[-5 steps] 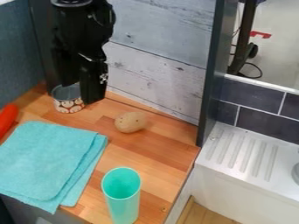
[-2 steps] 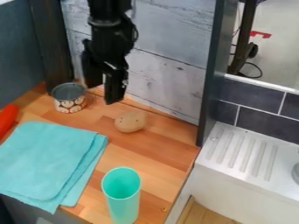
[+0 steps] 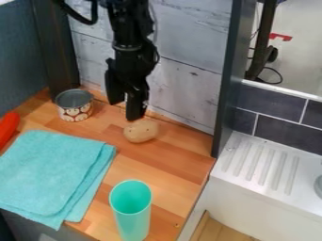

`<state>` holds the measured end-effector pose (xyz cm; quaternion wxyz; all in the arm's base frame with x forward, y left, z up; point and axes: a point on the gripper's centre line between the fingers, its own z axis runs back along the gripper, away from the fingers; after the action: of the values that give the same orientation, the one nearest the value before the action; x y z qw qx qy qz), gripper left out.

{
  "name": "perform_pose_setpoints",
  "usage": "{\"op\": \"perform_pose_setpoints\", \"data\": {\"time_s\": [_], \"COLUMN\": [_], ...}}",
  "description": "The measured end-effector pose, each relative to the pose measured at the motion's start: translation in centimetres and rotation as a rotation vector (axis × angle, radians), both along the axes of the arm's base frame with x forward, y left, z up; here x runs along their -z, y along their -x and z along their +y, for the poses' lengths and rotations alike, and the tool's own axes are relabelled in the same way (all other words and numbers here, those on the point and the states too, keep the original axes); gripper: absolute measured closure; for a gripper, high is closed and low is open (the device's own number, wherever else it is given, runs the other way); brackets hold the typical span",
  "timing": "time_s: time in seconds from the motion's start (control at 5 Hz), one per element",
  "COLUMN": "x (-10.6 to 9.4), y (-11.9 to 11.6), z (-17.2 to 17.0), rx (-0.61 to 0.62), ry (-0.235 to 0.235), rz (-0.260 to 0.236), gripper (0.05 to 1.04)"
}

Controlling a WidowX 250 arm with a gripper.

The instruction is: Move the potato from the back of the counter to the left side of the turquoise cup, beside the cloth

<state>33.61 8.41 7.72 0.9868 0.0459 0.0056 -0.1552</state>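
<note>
Wooden bench point(image 3: 179, 162) is carrying it all. Black arm point(image 3: 129, 35) is coming in from up top, gripper point(image 3: 125, 111) hanging tips-down, jaws standing apart, holding nothing. Teal cloth point(image 3: 47, 172) is lying front L, green cup point(image 3: 131, 212) standing nr the front edge, tin point(image 3: 74, 112) sitting back L. Smallest: potato point(image 3: 140, 132), resting just below the R-hand tip; contact, can't tell. Best approx: centring over it, straddling it evenly, going low w/o nudging, as it's round & prob. rolling if clipped.
</note>
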Motion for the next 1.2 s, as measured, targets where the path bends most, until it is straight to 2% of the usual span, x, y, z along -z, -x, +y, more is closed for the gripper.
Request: {"op": "perform_pose_setpoints", "data": {"time_s": [0.4, 0.6, 1.0, 1.2], "x": [3.0, 4.3, 5.3, 5.7], "y": [-1.3, -1.7, -2.5, -2.3], "z": [-0.3, -0.2, 0.0, 0.0], "rx": [0.023, 0.011, -0.011, -0.032], "ry": [0.050, 0.060, 0.061, 0.076], "rz": [0.054, 0.092, 0.098, 0.105], "gripper": [0.076, 0.076, 0.113, 0.340]}}
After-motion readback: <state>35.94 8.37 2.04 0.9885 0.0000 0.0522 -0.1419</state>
